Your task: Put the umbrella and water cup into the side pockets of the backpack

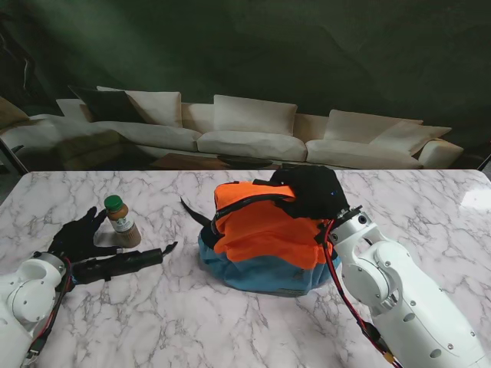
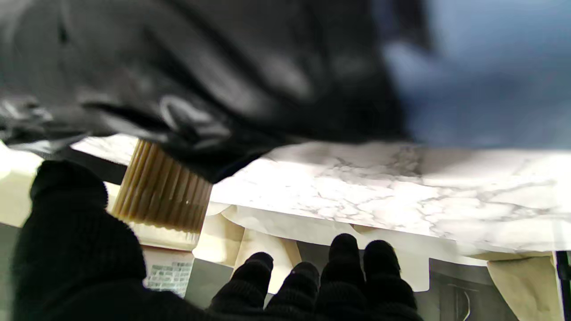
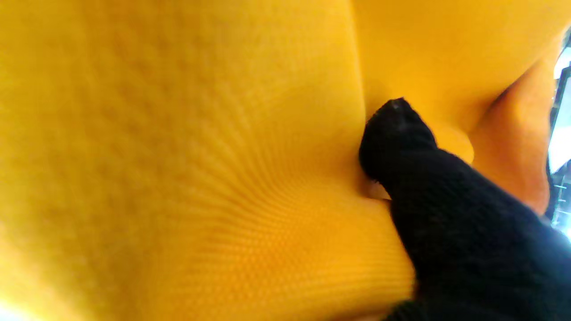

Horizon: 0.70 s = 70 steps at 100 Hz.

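At center frame, the right hand (image 1: 311, 192) grips the orange backpack (image 1: 265, 238) while, lower left, the left hand (image 1: 77, 238) lies spread beside the unpocketed umbrella (image 1: 126, 263) and water cup (image 1: 123, 221).

both arms are built of glossy white rounded shells, with bulbous housings at the joints. the left hand (image 1: 77, 236) and the right hand (image 1: 311, 192) are each covered by a black knitted glove, whose ribbed weave is seen on the fingers (image 2: 343, 263) in the left wrist view. red and black cables are run along the right forearm, ending at a small yellow connector.
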### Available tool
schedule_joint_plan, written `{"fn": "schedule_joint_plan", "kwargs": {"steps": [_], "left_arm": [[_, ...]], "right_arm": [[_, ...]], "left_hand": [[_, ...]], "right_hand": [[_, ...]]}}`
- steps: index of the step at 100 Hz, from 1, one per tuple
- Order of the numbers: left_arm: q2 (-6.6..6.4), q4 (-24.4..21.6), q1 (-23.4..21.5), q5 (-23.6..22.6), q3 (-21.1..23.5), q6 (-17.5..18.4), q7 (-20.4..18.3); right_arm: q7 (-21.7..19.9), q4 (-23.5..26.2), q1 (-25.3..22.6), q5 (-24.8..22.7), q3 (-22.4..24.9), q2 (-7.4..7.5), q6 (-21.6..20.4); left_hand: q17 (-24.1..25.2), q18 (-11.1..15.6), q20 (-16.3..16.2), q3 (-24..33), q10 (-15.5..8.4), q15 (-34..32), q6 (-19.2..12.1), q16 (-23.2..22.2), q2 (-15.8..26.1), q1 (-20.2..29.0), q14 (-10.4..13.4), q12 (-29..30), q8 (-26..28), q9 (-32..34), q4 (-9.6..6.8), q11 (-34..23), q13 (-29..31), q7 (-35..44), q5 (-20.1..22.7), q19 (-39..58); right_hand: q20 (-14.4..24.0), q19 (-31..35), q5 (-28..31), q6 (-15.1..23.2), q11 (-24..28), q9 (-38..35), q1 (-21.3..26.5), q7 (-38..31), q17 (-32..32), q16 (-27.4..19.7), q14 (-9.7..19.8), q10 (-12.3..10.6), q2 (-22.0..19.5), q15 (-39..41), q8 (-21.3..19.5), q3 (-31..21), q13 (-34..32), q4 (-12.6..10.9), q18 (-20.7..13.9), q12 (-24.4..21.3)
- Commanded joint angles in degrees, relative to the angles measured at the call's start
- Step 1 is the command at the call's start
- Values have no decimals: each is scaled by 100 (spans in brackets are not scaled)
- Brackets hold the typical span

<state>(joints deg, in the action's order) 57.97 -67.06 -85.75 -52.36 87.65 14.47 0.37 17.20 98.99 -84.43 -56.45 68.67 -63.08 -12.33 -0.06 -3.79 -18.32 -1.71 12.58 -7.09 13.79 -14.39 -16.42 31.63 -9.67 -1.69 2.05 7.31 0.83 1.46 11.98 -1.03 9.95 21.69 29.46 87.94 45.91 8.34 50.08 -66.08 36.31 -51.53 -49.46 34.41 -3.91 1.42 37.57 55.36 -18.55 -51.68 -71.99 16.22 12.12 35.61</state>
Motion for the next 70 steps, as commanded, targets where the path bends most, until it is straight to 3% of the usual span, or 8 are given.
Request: {"fn": "schedule_joint_plan", "kwargs": {"steps": [1,20,32,70], "left_arm": [[98,86,136,30,-84,-38,-47],[140,282,427,409,-391,-135,-163],[180,115,422,644,-473,-286,-295],[311,185,634,1281,-939,-687,-294]], "right_arm": [[-13,-103,-38,-5,-42,-10,30],[3,-119,-33,-7,-48,-11,32],[20,-118,-37,-8,-41,-13,31],[53,-129,-38,6,-39,-19,24]], "left_hand": [[14,107,-27,-64,63,-26,245,-40,-297,-218,11,48,-14,41,167,27,-11,-57,-199,174],[36,108,-12,-23,113,-73,505,-52,-353,-295,14,-97,430,129,155,-35,58,43,-210,379],[19,70,9,-21,222,-92,673,-60,-394,-276,-55,-147,653,196,158,-69,94,60,-190,448],[-73,21,10,-10,273,-208,790,-93,-292,-307,-70,-318,1212,392,148,-261,281,110,-189,747]], "right_hand": [[87,-9,452,1070,-3,-10,772,-753,30,124,161,-224,-676,122,-298,-537,-328,-267,-155,21],[89,-13,453,1059,-4,-8,773,-753,32,131,168,-225,-678,120,-296,-539,-332,-267,-153,21],[90,-16,453,1063,-1,-10,772,-754,36,133,167,-224,-676,117,-297,-539,-329,-267,-153,23],[93,-24,458,1057,1,-8,775,-755,42,138,174,-222,-681,110,-297,-544,-332,-268,-150,20]]}}
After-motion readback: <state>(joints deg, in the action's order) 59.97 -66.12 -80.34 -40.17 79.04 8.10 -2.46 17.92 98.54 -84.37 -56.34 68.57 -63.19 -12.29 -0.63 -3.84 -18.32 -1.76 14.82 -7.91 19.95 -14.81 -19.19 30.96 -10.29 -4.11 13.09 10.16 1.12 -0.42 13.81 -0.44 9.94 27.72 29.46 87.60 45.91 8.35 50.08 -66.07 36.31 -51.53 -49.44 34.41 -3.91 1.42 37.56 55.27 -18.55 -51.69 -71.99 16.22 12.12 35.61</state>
